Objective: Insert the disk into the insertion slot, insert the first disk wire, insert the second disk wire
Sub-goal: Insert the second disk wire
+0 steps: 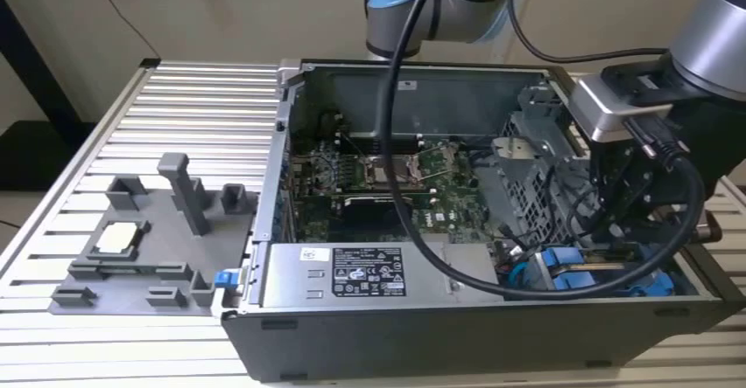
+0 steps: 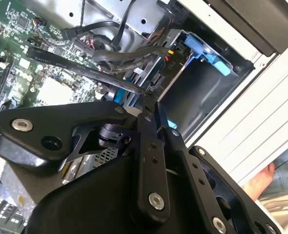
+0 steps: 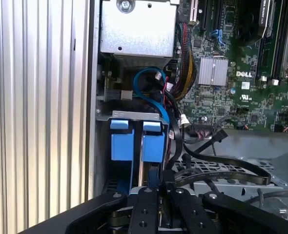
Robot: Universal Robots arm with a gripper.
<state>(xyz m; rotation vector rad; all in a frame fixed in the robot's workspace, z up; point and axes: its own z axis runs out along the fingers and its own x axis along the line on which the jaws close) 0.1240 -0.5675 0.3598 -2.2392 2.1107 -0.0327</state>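
Now, scanning from the exterior view's left: you have a grey fixture tray (image 1: 140,257) resting on the ribbed aluminium table (image 1: 187,108), just beside the open computer case (image 1: 466,336). Inside the case the green motherboard (image 1: 385,187) lies toward the far middle, and the power supply (image 1: 349,274) with its pale label sits along the near wall.

Move right and you reach the grey drive cage (image 1: 525,178). At its near-right corner the disk (image 1: 577,270) shows as blue carrier pieces, already down inside the insertion slot (image 1: 548,292). In the first wrist view those blue carrier ends (image 3: 136,141) stand side by side in the bay, with a blue cable (image 3: 151,90) looping beyond them.

Your gripper (image 1: 635,248) hangs just over that corner, on the far-right side of the disk. In the second wrist view the gripper (image 2: 151,109) has its black fingers (image 2: 146,141) drawn close together, tips right at a dark cable (image 2: 114,83) beside the blue frame (image 2: 207,53). Whether they pinch the cable or merely touch it, you cannot tell.
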